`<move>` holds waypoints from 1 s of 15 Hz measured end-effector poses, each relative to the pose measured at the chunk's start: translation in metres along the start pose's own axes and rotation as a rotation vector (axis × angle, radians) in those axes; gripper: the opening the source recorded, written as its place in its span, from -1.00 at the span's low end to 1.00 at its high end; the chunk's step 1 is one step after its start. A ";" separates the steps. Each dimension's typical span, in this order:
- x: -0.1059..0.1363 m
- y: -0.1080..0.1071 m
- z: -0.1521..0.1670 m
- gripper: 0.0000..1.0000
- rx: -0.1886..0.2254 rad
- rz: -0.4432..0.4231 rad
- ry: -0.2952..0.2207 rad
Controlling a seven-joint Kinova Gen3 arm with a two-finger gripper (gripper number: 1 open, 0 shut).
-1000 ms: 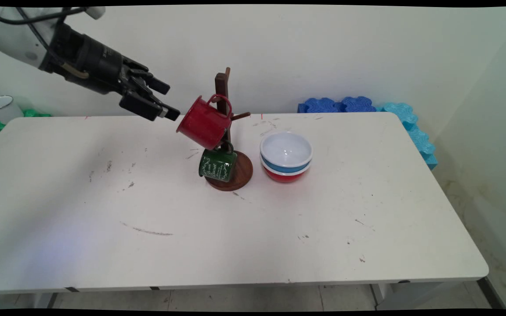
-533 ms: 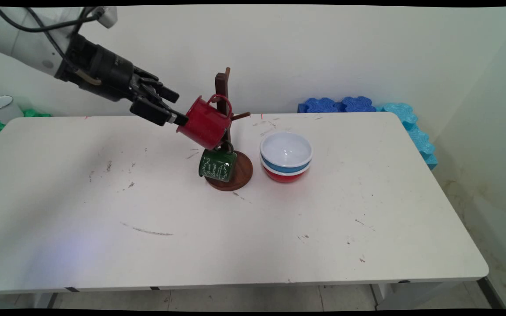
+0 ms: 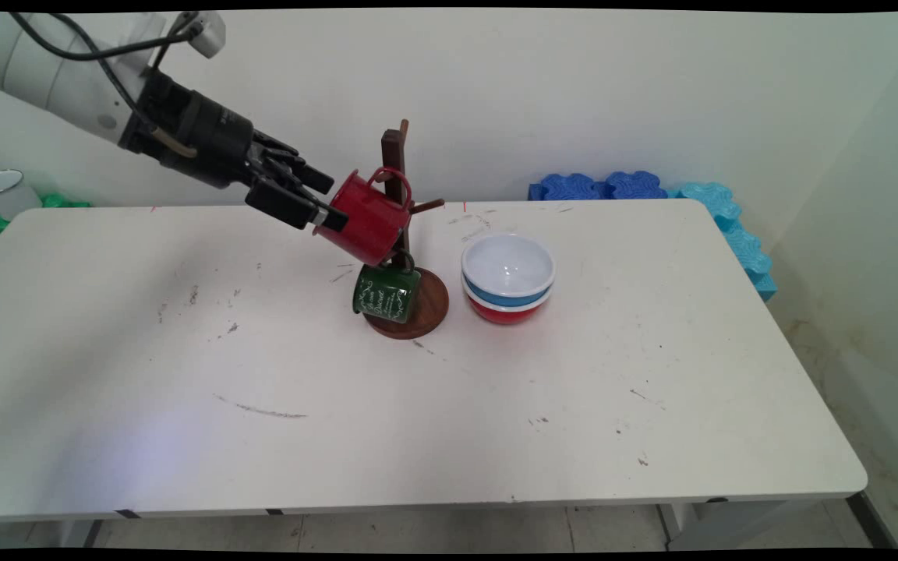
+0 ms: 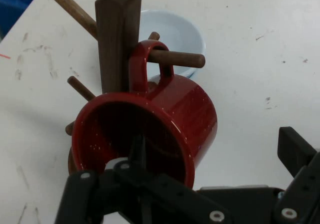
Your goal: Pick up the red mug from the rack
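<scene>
Evidently the white surface [image 3: 496, 405] and everything standing on it lie as they did a second ago; only the arm has shifted. Over that second the end effector [image 3: 324, 204] has advanced slightly rightward at the open mouth of the red mug [image 3: 367, 218], which hangs tilted by its handle on an upper peg of the wooden mug tree [image 3: 396, 156]. The mug itself appears not to have moved on its peg. That places the end effector at the mug's rim, with nothing lifted.

Below it, a green mug [image 3: 387, 294] hangs low on the same tree, over the round base [image 3: 429, 312]. Just right of the base stands a light-blue bowl [image 3: 507, 269] nested in a red bowl [image 3: 505, 313].

From the main view, contact cannot be judged: the fingertips merely overlap the rim. From the hand view, the end effector [image 4: 200, 184] is seen spread apart, one finger [image 4: 137, 156] seemingly reaching inside the red mug [image 4: 185, 114], the other [image 4: 295, 151] well outside its wall; whether the inner finger touches the enamel is not clear. That view also shows the handle looped over the peg [image 4: 177, 58], against the post [image 4: 117, 39].
</scene>
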 end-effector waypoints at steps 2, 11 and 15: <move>0.000 -0.002 0.002 1.00 -0.008 -0.008 0.001; -0.003 -0.007 0.008 1.00 -0.035 -0.043 -0.008; -0.003 -0.008 0.010 -1.00 -0.041 -0.056 -0.011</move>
